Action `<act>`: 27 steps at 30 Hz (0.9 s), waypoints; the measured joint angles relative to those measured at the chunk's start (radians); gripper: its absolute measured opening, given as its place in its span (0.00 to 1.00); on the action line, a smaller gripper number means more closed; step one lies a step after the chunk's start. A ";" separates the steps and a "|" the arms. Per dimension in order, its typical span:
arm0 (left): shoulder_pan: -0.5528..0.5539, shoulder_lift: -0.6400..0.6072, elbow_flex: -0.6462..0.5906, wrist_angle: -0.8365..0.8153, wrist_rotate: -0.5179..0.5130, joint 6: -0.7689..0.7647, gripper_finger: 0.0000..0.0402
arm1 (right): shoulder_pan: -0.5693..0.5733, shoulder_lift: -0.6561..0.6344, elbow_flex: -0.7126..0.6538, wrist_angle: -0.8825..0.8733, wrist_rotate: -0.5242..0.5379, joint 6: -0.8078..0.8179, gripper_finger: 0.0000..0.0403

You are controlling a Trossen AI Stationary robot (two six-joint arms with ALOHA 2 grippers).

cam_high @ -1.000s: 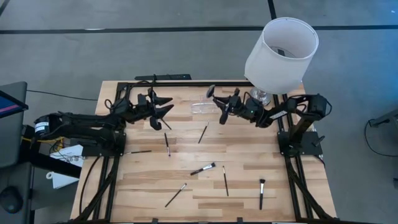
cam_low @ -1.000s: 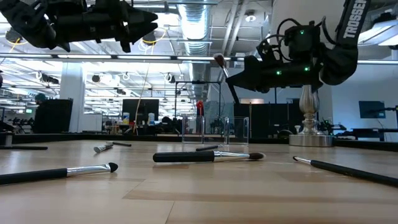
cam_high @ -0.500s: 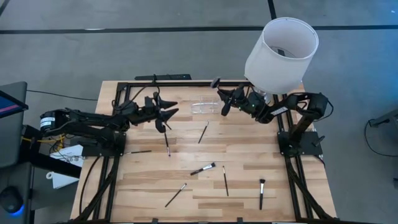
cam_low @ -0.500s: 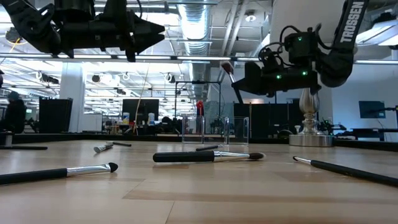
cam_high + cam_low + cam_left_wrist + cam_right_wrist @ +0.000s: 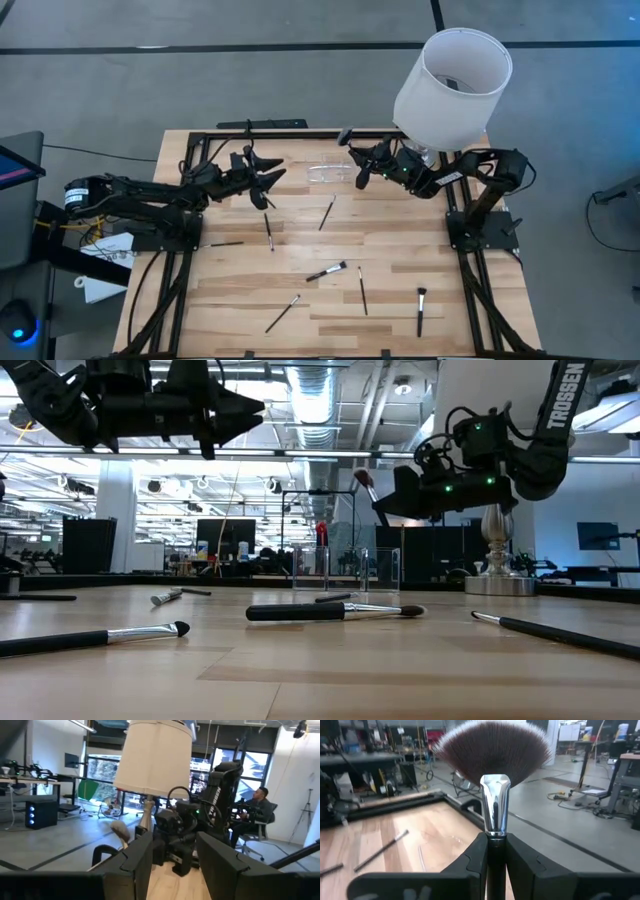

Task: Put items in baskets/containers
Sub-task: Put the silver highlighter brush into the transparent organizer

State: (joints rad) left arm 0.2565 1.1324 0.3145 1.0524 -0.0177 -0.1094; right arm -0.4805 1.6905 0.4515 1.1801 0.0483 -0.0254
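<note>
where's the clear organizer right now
In the high view the clear organizer sits at the table's far edge, centre, between the two grippers and just left of the right gripper.

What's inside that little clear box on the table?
The clear box looks empty: only wood shows through it from above. The right gripper holds a brush in the air beside it. From table height, reflections blur its lower part.

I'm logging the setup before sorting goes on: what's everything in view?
loose brushes: eight, mostly black, scattered on the table
fan brush: one, silver ferrule, dark bristles, held in the air
organizer: one, clear, table's far middle
lamp: one, white shade, far right corner
table: one, pale wood
person: one, seated in the room beyond
left gripper: black, open, empty, left of the organizer
right gripper: black, shut on the fan brush, right of the organizer
</note>
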 joint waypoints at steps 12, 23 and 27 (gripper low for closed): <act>0.000 0.000 0.000 0.003 -0.019 0.000 0.37 | 0.003 0.000 0.000 0.009 0.002 -0.002 0.12; 0.000 0.000 0.000 0.004 -0.019 -0.003 0.37 | 0.012 0.000 0.022 0.025 0.003 -0.001 0.12; -0.016 0.004 0.000 0.005 -0.021 -0.003 0.37 | 0.026 0.000 0.037 -0.014 0.003 -0.001 0.12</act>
State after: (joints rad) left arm 0.2409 1.1367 0.3145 1.0573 -0.0391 -0.1120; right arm -0.4545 1.6905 0.4881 1.1665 0.0509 -0.0265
